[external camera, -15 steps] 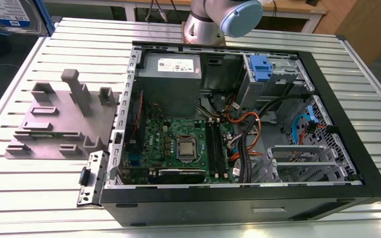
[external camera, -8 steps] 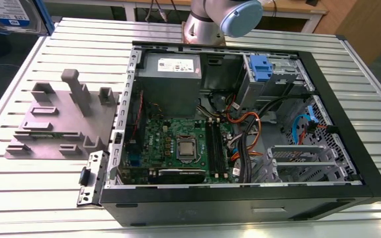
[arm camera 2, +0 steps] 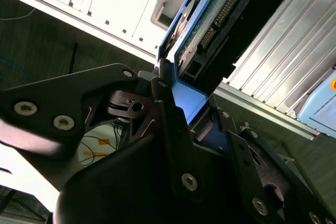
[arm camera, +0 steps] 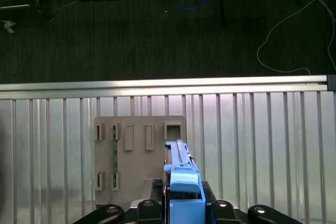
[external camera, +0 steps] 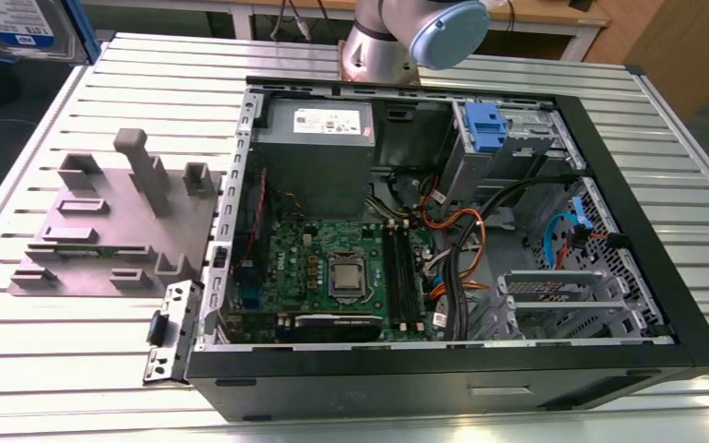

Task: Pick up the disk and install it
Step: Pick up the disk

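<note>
Ribbed metal desk (external camera: 59,369) carries the open computer case (external camera: 453,231); up at its ten o'clock in the exterior view hangs the disk (external camera: 19,26), jaws clamped tight on its blue carrier (arm camera: 184,195).

Tabletop (external camera: 71,369) is ribbed silver aluminium, with slats running along its length and a raised rail at the edge. A black computer case (external camera: 428,374) lies on its side on the tabletop with the open side up, taking up the middle and the exterior view's right. A grey fixture plate (external camera: 96,240) with slots and upright posts lies flat on the slats just beside the case, on the exterior view's left. Arm base (external camera: 373,51) stands at the far edge behind the case. In the first wrist view the same grey fixture plate (arm camera: 139,166) sits on the tabletop (arm camera: 262,145) near the edge rail. Beyond the rail is dark floor (arm camera: 105,35) with loose cables on it.
</note>
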